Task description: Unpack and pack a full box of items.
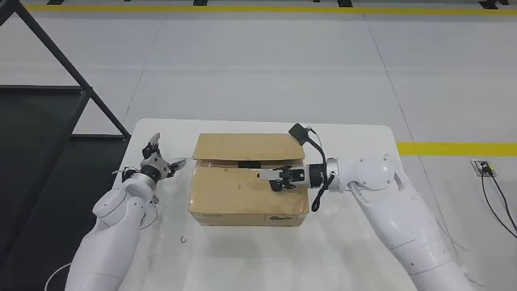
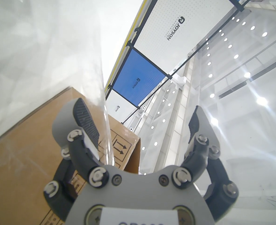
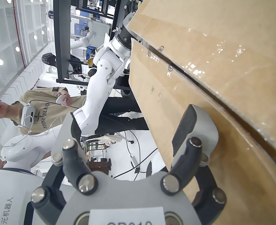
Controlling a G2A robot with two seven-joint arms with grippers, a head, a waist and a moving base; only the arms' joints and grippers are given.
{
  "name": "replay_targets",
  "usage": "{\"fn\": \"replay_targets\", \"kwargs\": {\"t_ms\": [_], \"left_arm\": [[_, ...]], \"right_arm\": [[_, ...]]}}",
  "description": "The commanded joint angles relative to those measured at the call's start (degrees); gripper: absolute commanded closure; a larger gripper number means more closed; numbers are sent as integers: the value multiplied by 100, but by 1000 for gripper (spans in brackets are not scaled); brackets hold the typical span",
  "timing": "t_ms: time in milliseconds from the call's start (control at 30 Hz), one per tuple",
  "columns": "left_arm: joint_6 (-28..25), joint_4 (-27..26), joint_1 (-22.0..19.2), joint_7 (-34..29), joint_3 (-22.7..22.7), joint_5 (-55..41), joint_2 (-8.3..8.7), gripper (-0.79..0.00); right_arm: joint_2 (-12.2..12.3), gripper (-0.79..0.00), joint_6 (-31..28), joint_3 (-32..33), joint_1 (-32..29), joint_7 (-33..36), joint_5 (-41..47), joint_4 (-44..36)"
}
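My right jaws, open, sit over the closed brown cardboard box (image 1: 234,194) on the white worktop (image 1: 355,141), its flap seam running ahead just beside them; left jaws, open, stand off its left end.

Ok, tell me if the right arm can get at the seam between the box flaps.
Probably yes: the right tool is open over the box, beside the seam, with nothing between them.
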Motion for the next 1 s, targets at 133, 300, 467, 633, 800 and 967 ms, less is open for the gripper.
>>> {"fn": "replay_targets", "kwargs": {"t_ms": [133, 300, 467, 633, 800, 967], "left_arm": [[-351, 222, -158, 24, -36, -254, -65, -785], [-560, 193, -141, -84, -182, -516, -87, -785], [-642, 54, -145, -219, -315, -664, -92, -785], [-839, -114, -66, -294, -455, -878, -106, -785], [-1124, -491, 185, -310, -627, -970, -106, -785], [-1435, -1102, 550, -130, -754, -707, -93, -785]], "right_arm": [[53, -785, -42, 114, -174, -165, -10, -350], [92, -785, -29, 253, -347, -393, 105, -677], [123, -785, -27, 333, -441, -505, 184, -805], [143, -785, -83, 504, -572, -743, 519, -843], [163, -785, 377, 640, -579, -930, 770, -677], [170, -785, 784, 696, -421, -1125, 822, -344]]}}
